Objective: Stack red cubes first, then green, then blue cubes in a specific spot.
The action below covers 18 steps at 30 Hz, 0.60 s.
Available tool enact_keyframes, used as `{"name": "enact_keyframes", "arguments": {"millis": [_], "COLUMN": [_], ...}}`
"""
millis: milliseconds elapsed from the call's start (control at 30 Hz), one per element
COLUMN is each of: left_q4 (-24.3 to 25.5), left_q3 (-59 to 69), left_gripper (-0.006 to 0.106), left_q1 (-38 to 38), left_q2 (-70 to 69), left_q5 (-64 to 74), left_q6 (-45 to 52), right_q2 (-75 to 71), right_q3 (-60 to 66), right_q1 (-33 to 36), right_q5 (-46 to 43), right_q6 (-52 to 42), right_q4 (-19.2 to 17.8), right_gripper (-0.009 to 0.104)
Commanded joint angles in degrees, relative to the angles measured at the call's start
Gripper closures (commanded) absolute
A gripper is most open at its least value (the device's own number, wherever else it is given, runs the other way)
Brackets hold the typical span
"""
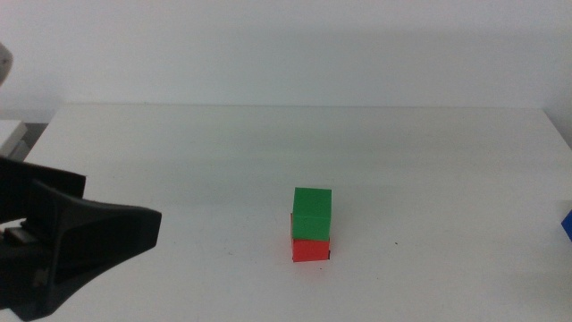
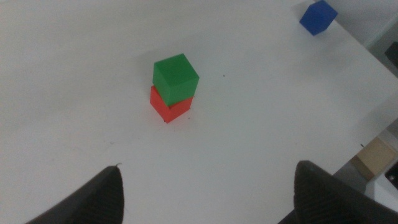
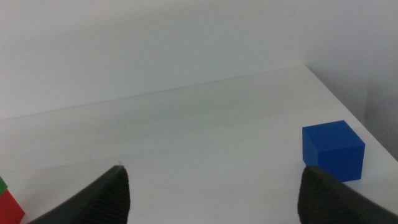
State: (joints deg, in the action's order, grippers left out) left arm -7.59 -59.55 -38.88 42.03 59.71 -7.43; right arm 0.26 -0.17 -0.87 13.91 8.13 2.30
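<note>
The green cube (image 1: pixel 312 208) sits on top of the red cube (image 1: pixel 311 249) near the middle of the table; the stack also shows in the left wrist view, green (image 2: pixel 176 74) over red (image 2: pixel 166 109). The spot's corner marks are almost wholly hidden under the stack. The blue cube (image 1: pixel 567 225) lies alone at the table's right edge, and shows in the left wrist view (image 2: pixel 318 17) and the right wrist view (image 3: pixel 333 149). My left gripper (image 2: pixel 208 205) is open and empty, well left of the stack. My right gripper (image 3: pixel 214 199) is open and empty, near the blue cube.
The left arm (image 1: pixel 63 241) fills the bottom left of the middle view. A tiny black dot (image 1: pixel 396 245) lies right of the stack. The table's right edge (image 2: pixel 373 81) runs close past the blue cube, with a cardboard box (image 2: pixel 373 158) below it.
</note>
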Motion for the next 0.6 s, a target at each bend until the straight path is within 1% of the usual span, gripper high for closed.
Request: {"name": "enact_keyframes", "arguments": {"millis": [0, 100, 167, 233, 333, 433, 567], "left_q4": [-0.5, -0.5, -0.5, -0.5, -0.6, -1.5, -1.5], "left_q3": [0.0, 0.0, 0.0, 0.0, 0.0, 0.0, 0.0], "left_gripper": [0.007, 0.007, 0.007, 0.007, 0.007, 0.007, 0.007], "left_q1": [0.0, 0.0, 0.0, 0.0, 0.0, 0.0, 0.0], "left_q2": [-0.2, -0.2, -0.2, -0.2, -0.2, -0.2, -0.2], "left_q5": [-1.5, -1.5, -1.5, -1.5, -2.2, -4.4, -6.0], "left_q6": [0.1, 0.1, 0.1, 0.1, -0.3, 0.0, 0.1], "right_q2": [-0.3, -0.3, -0.3, -0.3, 1.7, 10.1, 22.5], "right_q3": [0.2, 0.2, 0.2, 0.2, -4.6, -13.5, -27.9], "right_q1": [-0.2, -0.2, -0.2, -0.2, -0.2, -0.2, -0.2], "right_q5": [-0.6, -0.6, -3.6, -3.1, -0.8, 7.0, 22.6], "right_q6": [-0.3, -0.3, -0.3, -0.3, 1.6, 2.6, 2.4], "right_q4": [-0.6, -0.6, -0.4, -0.4, -0.4, -0.4, -0.6], "right_gripper": [0.002, 0.002, 0.002, 0.002, 0.002, 0.002, 0.002]}}
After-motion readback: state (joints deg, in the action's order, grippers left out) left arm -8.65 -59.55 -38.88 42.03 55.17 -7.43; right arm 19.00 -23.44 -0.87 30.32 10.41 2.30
